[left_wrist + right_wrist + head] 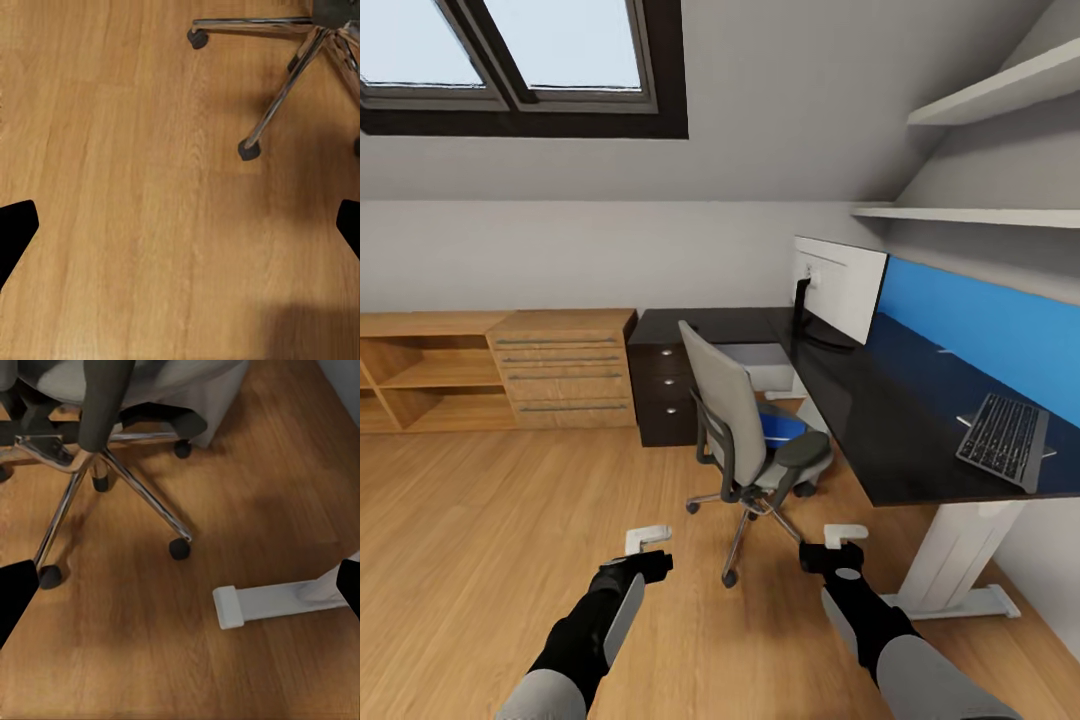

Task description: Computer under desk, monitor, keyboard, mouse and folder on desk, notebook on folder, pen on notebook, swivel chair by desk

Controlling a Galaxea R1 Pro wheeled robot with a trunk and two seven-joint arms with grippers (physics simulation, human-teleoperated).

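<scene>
The grey swivel chair point(745, 430) stands on the wood floor in front of the black desk point(880, 410), its back toward me. The blue folder point(786, 428) lies on its seat. On the desk, the monitor point(842, 285) stands at the far corner and the keyboard point(1005, 438) lies near the front right. The light grey computer point(760, 362) sits under the desk behind the chair. My left gripper point(648, 540) point(180, 232) and right gripper point(845, 537) point(180, 592) hang open and empty above the floor, short of the chair's chrome base point(112, 465). Mouse, notebook and pen are too small to make out.
A light wooden dresser point(565, 365) and open shelving point(420, 380) line the back wall at left. The black drawer unit point(665, 392) closes the desk's left end. The desk's white foot point(277, 604) lies close to my right gripper. Wall shelves point(980, 100) hang above the desk.
</scene>
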